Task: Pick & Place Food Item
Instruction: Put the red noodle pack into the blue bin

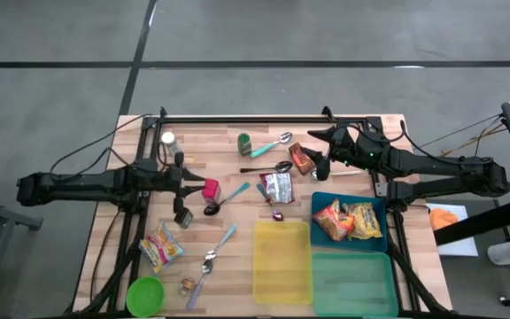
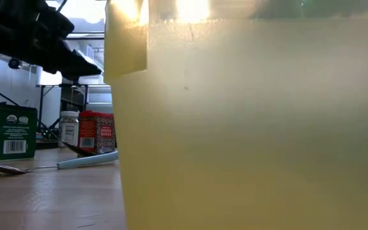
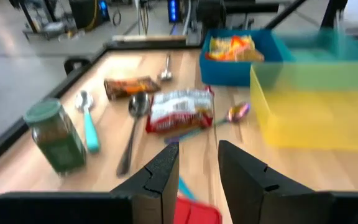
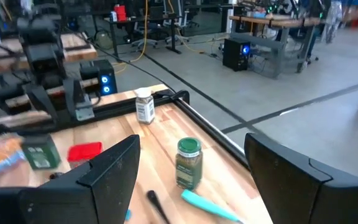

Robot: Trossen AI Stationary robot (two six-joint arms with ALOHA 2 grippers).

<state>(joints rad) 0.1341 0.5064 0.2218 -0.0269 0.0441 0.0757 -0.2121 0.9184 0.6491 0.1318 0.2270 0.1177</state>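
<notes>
Hovering over the tabletop's (image 1: 237,221) left-middle, left claw (image 1: 193,182) part-open, holding nothing, red packet (image 1: 211,189) just beneath its tips. Silver-and-red snack pouch (image 1: 277,186) lying toward 3 o'clock of that claw in the high view, long axis roughly 12 to 6. Right claw (image 1: 319,152) wide open and empty, poised near the brown snack bar (image 1: 302,159), pouch toward its 8 o'clock, probably the nearer arm for either. Blue bin (image 1: 326,202) at 4 o'clock of the pouch, already holding orange snack bags (image 1: 348,221). Which item counts as the target: unclear. Low view mostly blocked by the yellow bin (image 2: 254,128); red packet half hidden behind the left fingers (image 3: 160,180) in the wrist view.
</notes>
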